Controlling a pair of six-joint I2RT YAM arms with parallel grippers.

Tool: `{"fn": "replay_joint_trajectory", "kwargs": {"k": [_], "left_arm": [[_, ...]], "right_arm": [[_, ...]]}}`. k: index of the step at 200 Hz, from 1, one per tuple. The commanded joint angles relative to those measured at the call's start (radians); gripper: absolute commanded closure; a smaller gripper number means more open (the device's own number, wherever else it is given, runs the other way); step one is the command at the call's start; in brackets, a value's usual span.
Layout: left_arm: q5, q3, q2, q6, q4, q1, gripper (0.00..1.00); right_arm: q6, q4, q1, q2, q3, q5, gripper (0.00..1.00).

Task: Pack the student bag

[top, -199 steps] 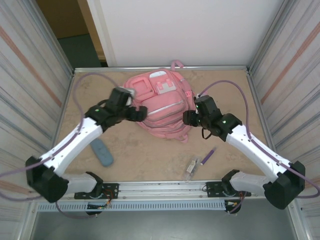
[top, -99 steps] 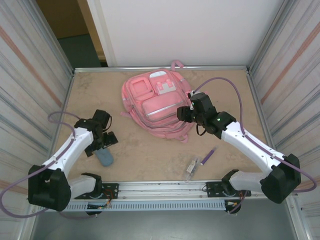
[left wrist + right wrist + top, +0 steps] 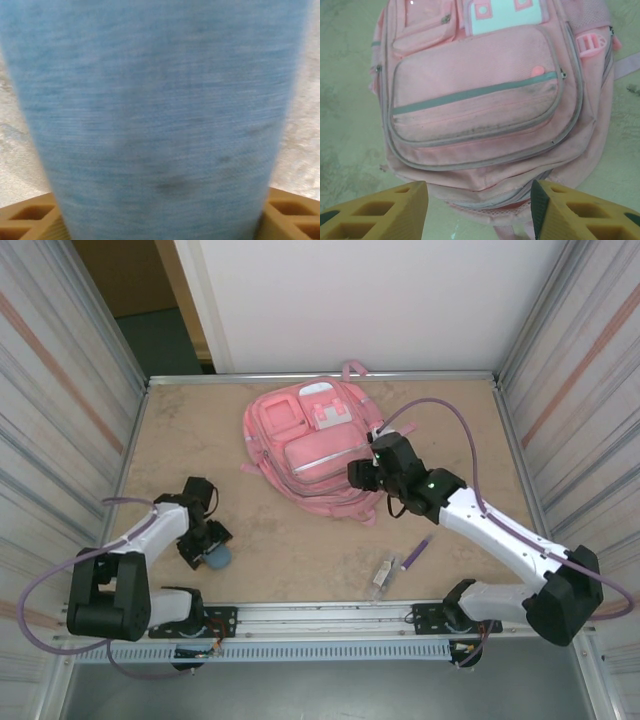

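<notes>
The left hand [image 3: 210, 546] has been swung away from the student bag [image 3: 315, 445] and brought down onto the blue fabric pouch [image 3: 160, 110] at the left front of the table [image 3: 300, 540], and its fingers [image 3: 30, 220] are being drawn in around it. Whether the pouch is already clamped cannot be told, since the cloth is blurred and the finger pads are mostly covered by it. A first item is judged to be about to be lifted for packing. The bag is laid flat at the table's back centre. The right hand [image 3: 480, 200] is held released and empty above its lower edge. Whether any compartment is unzipped cannot be made out.
</notes>
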Motion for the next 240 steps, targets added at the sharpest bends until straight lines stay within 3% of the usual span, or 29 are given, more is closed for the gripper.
{"fn": "replay_joint_trajectory", "kwargs": {"k": [1, 35, 60, 83, 107, 124, 138, 179, 240], "left_arm": [[0.013, 0.023, -0.073, -0.003, -0.031, -0.012, 0.37], [0.199, 0.077, -0.202, 0.069, 0.074, -0.086, 0.52], [0.261, 0.139, -0.213, 0.096, 0.147, -0.214, 0.49], [0.250, 0.223, -0.166, 0.227, 0.204, -0.376, 0.48], [0.137, 0.303, -0.086, 0.384, 0.232, -0.561, 0.48], [0.127, 0.355, -0.026, 0.455, 0.257, -0.654, 0.49], [0.136, 0.384, 0.018, 0.474, 0.287, -0.697, 0.48], [0.169, 0.434, 0.095, 0.454, 0.346, -0.714, 0.49], [0.190, 0.454, 0.111, 0.470, 0.406, -0.711, 0.46]], "right_arm": [[-0.012, 0.035, 0.017, 0.041, 0.010, 0.026, 0.44], [-0.003, 0.072, 0.019, 0.133, 0.026, -0.004, 0.44], [0.024, 0.070, 0.000, 0.191, 0.056, -0.071, 0.43], [0.090, 0.038, -0.070, 0.226, 0.121, -0.301, 0.42], [0.217, 0.177, -0.195, 0.257, 0.110, -0.793, 0.41], [0.310, 0.226, -0.223, 0.275, 0.113, -0.948, 0.40], [0.305, 0.155, -0.212, 0.280, 0.143, -0.956, 0.39], [0.318, 0.042, -0.182, 0.294, 0.120, -0.807, 0.35], [0.351, 0.126, -0.105, 0.348, 0.096, -0.867, 0.37]]}}
